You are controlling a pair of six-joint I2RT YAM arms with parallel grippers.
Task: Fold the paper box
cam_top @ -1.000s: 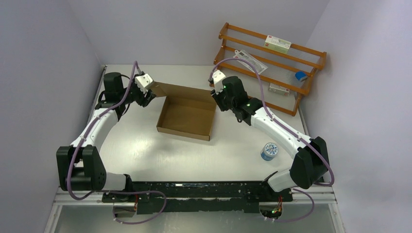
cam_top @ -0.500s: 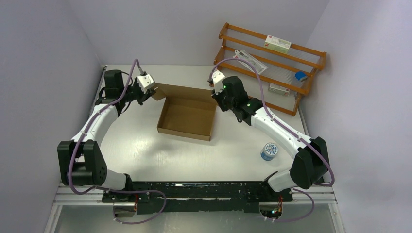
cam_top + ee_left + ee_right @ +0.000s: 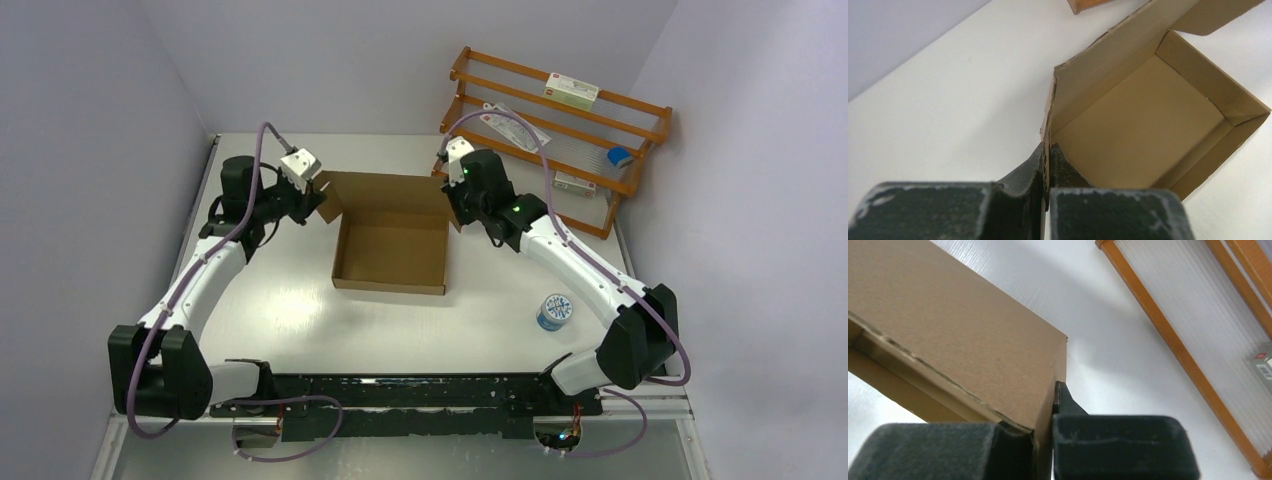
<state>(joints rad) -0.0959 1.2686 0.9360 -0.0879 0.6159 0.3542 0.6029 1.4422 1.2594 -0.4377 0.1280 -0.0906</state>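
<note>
The paper box (image 3: 390,250) is a brown cardboard tray standing open on the table's middle, with its back panel raised. My left gripper (image 3: 320,200) is shut on the box's far left corner. In the left wrist view its fingers (image 3: 1049,152) pinch the raised panel's left side flap, one on each side. My right gripper (image 3: 450,203) is shut on the far right corner. In the right wrist view it (image 3: 1050,402) clamps the corner of the box (image 3: 948,330), with the inner finger mostly hidden behind cardboard.
An orange wooden rack (image 3: 560,125) leans against the back right wall, holding white cartons (image 3: 572,92) and a blue item (image 3: 620,156). A round blue-and-white tin (image 3: 553,311) stands near the right arm's base. Walls close in left and right.
Both grippers have closed onto the box's far corners. The box has shifted a little right and turned square to the table, and the left arm has moved a little.
</note>
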